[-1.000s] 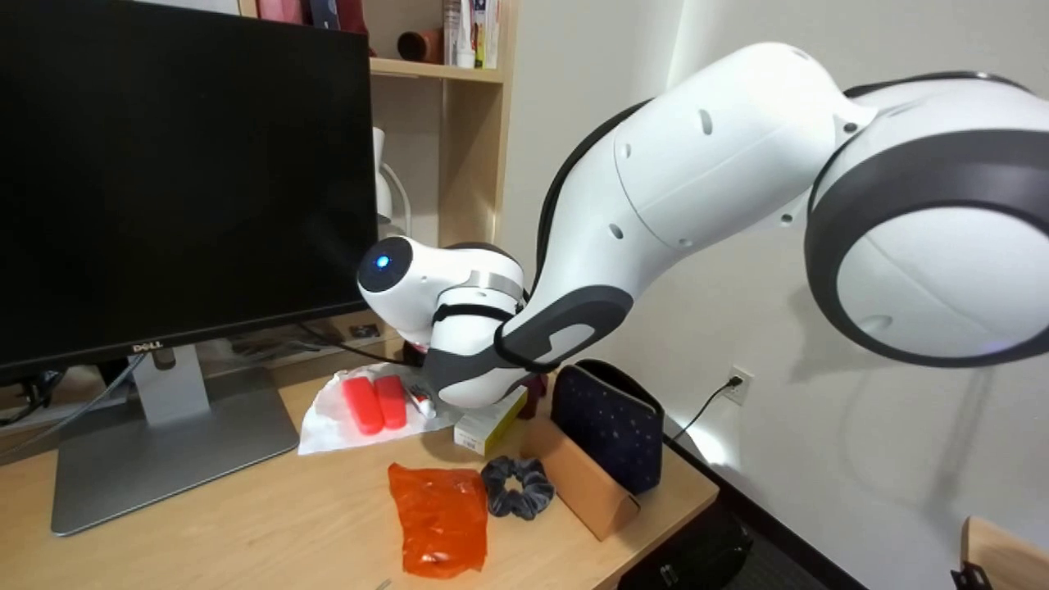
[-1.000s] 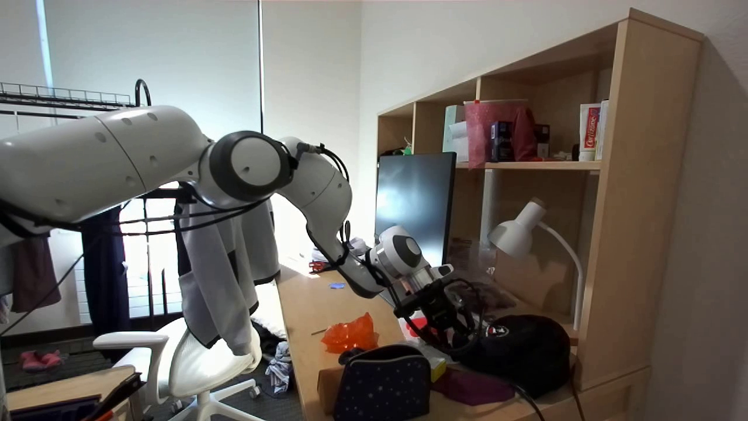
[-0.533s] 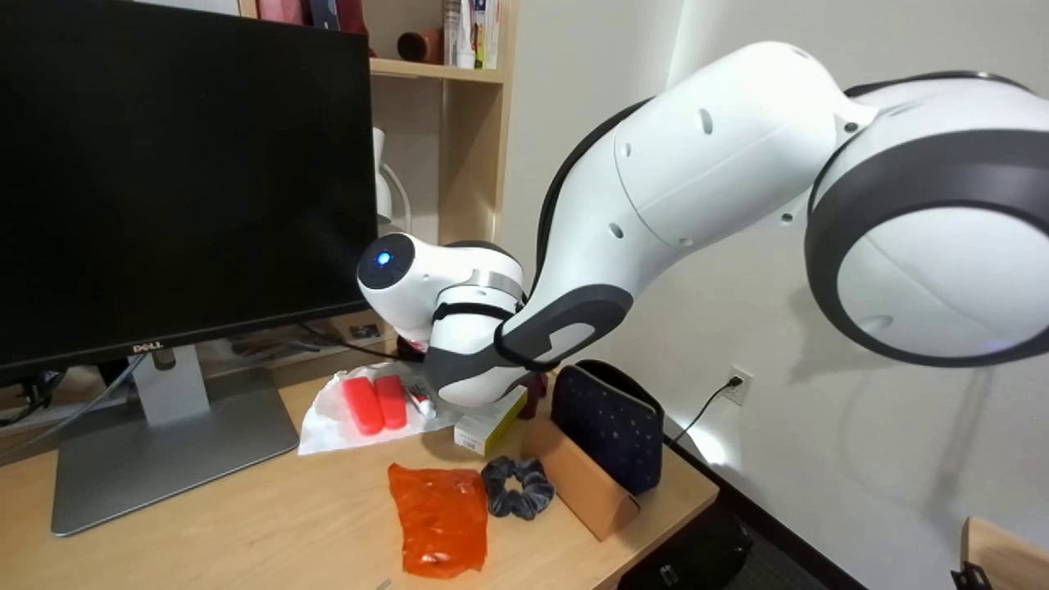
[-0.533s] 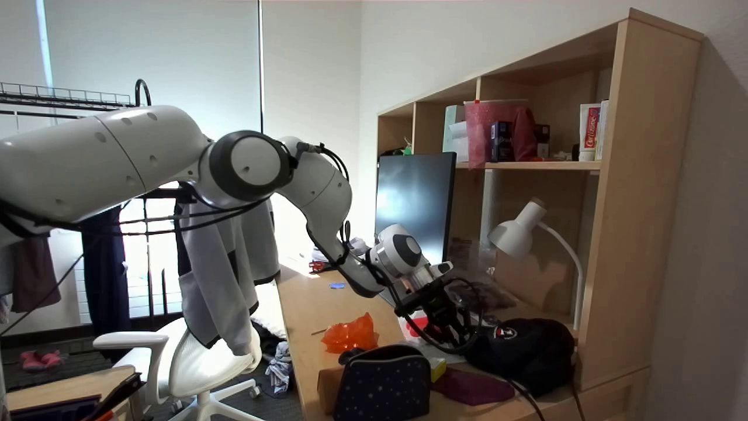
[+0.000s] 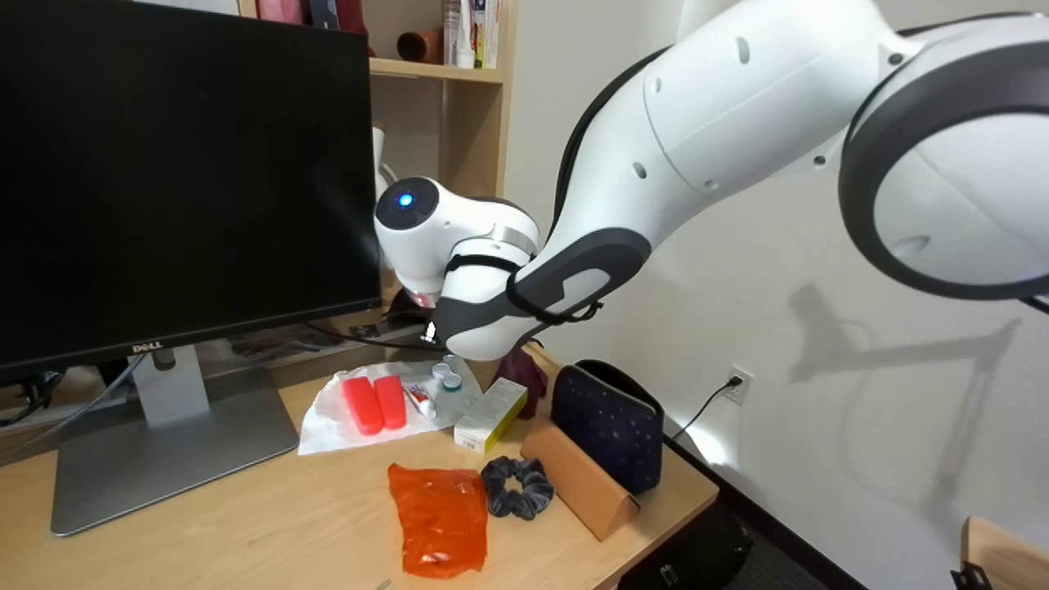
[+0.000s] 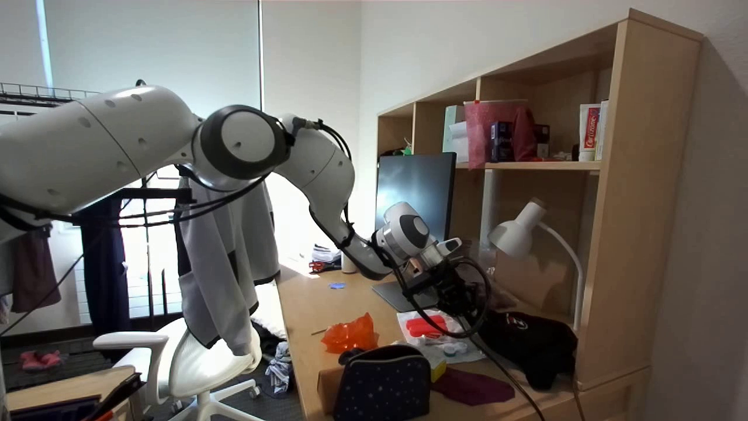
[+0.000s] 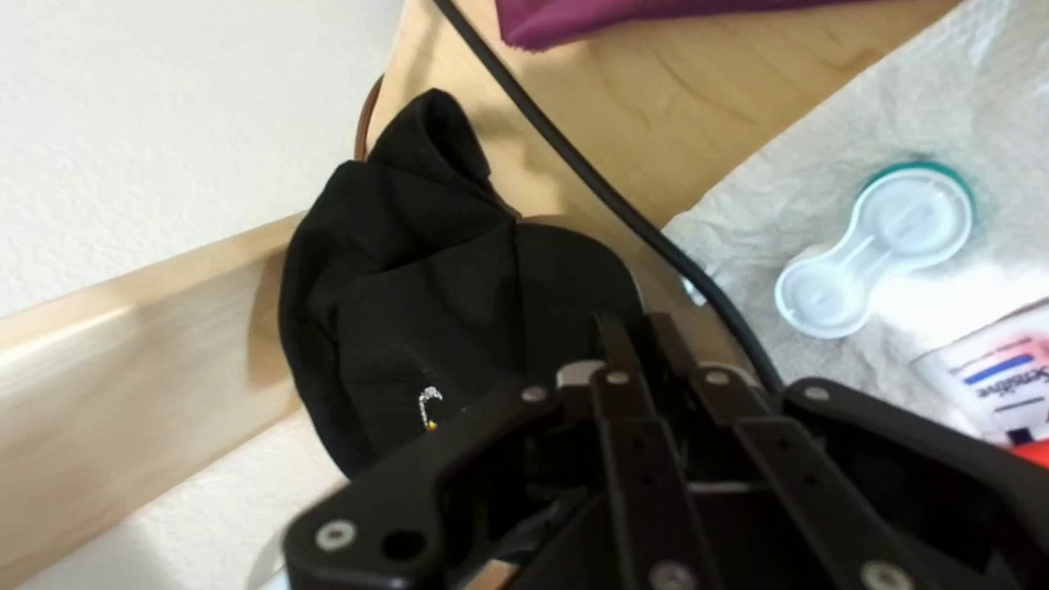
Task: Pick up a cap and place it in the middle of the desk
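A black cap (image 7: pixel 434 303) with a small light mark on its front fills the middle left of the wrist view. In an exterior view the cap (image 6: pixel 529 345) slopes down from my gripper (image 6: pixel 467 301) at the back corner of the desk (image 6: pixel 315 310). The cap's brim edge runs in between the fingertips, and my gripper (image 7: pixel 637 324) is shut on it. Whether the far end of the cap still touches the desk I cannot tell. The light tan desk (image 5: pixel 246 524) also spreads across the front of an exterior view, where the arm hides the jaws.
A dark cable (image 7: pixel 602 192) crosses beside the jaws. A monitor (image 5: pixel 180 188), lamp (image 6: pixel 520 231) and shelf side (image 6: pixel 637 193) stand close. On the desk lie red pieces (image 5: pixel 362 406), a lens case (image 7: pixel 914 217), a yellow-white box (image 5: pixel 492 414), an orange bag (image 5: pixel 442 520) and a starry pouch (image 5: pixel 606 434).
The arm has risen, mostly in the last half second, uncovering the lens case and box. The jaws have closed, and the cap's front has shifted up and across with the gripper.
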